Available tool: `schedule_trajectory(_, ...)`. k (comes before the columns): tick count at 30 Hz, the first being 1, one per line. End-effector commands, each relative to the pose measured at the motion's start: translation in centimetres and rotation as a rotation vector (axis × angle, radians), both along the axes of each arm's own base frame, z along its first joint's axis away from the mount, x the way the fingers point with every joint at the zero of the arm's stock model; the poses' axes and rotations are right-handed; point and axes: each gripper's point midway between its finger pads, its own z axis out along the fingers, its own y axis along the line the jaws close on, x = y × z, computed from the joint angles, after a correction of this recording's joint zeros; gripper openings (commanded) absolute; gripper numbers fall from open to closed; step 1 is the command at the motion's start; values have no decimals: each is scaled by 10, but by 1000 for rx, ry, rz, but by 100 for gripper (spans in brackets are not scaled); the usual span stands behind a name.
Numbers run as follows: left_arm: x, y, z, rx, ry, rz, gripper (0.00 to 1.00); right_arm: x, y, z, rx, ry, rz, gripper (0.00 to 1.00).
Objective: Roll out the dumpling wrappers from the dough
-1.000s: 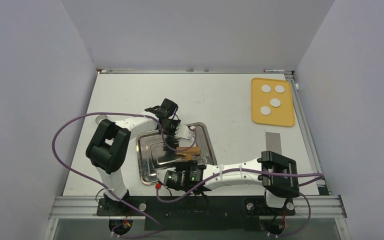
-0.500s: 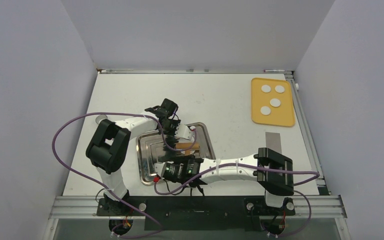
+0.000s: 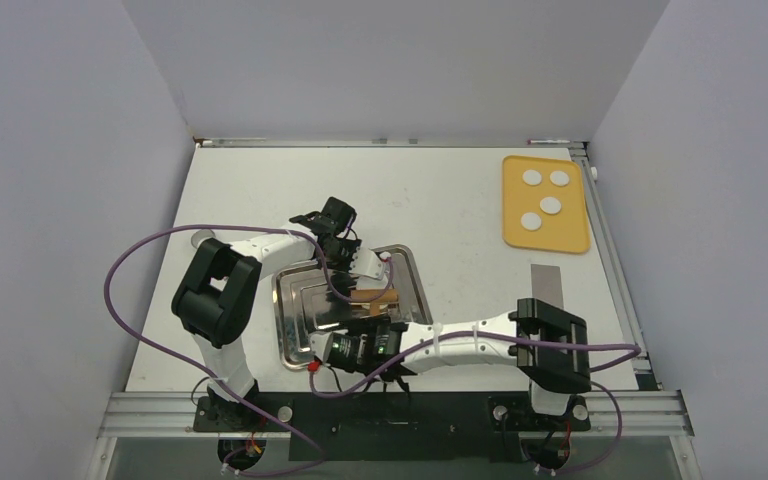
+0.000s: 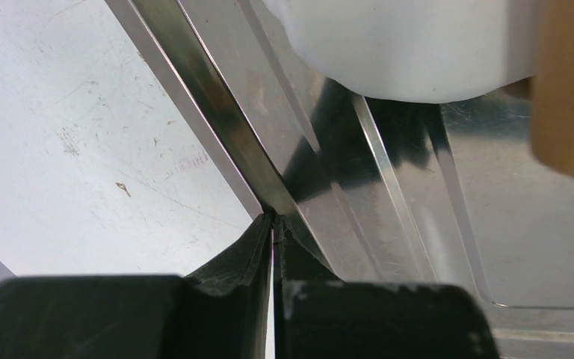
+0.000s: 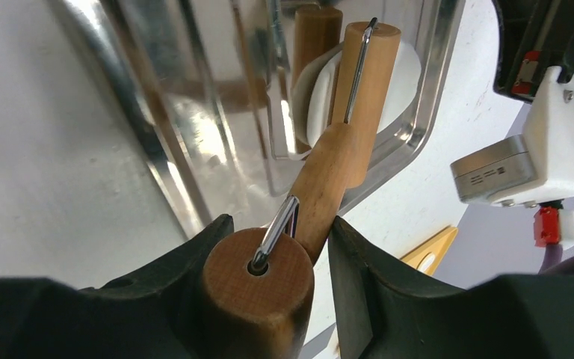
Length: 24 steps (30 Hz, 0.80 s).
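A steel tray (image 3: 298, 322) lies mid-table, and my left gripper (image 3: 348, 268) is shut on its far rim (image 4: 209, 112), the fingertips (image 4: 263, 232) pinching the metal edge. White dough (image 5: 405, 75) lies in the tray's far corner, under the wooden rolling pin (image 3: 376, 296). My right gripper (image 3: 371, 320) is shut on that pin's near end (image 5: 258, 288), with the handle (image 5: 325, 179) slanting away to the roller on the dough. Several dumpling wrappers (image 3: 551, 205), small white discs, lie on the yellow board (image 3: 545, 240) at the back right, far from both grippers.
A grey strip (image 3: 546, 280) lies on the table right of the tray, by the right arm's elbow. The left wrist's white housing (image 5: 531, 149) hangs close beside the tray's far corner. Walls enclose the table on three sides.
My right gripper has carried the rolling pin a little toward the tray's far side, and its forearm swung left. The left gripper has stayed on the rim.
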Motion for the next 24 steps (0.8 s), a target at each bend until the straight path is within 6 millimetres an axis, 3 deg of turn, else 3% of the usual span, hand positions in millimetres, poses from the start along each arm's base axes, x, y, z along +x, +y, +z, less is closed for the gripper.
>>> schedule_trajectory(1,-49,14,-41,58,214,-3,0,-23,-7,-42,-82,272,46,8)
schedule_trajectory(7,-48,13,-40,57,213,-3,0,-74,-19,-39,-96,328,46,8)
schedule_trajectory(9,-48,13,-41,58,215,-4,0,-79,-25,-40,-85,344,26,8)
schedule_trajectory(12,-48,14,-40,58,214,-3,0,-70,-26,-43,-84,336,19,8)
schedule_trajectory(18,-48,13,-40,55,217,-1,0,-24,-11,-40,-82,295,37,8)
schedule_trajectory(21,-48,13,-40,55,216,0,0,-24,-11,-40,-87,300,32,8)
schedule_trajectory(24,-47,13,-41,56,215,-1,0,-39,-20,-43,-81,320,11,8)
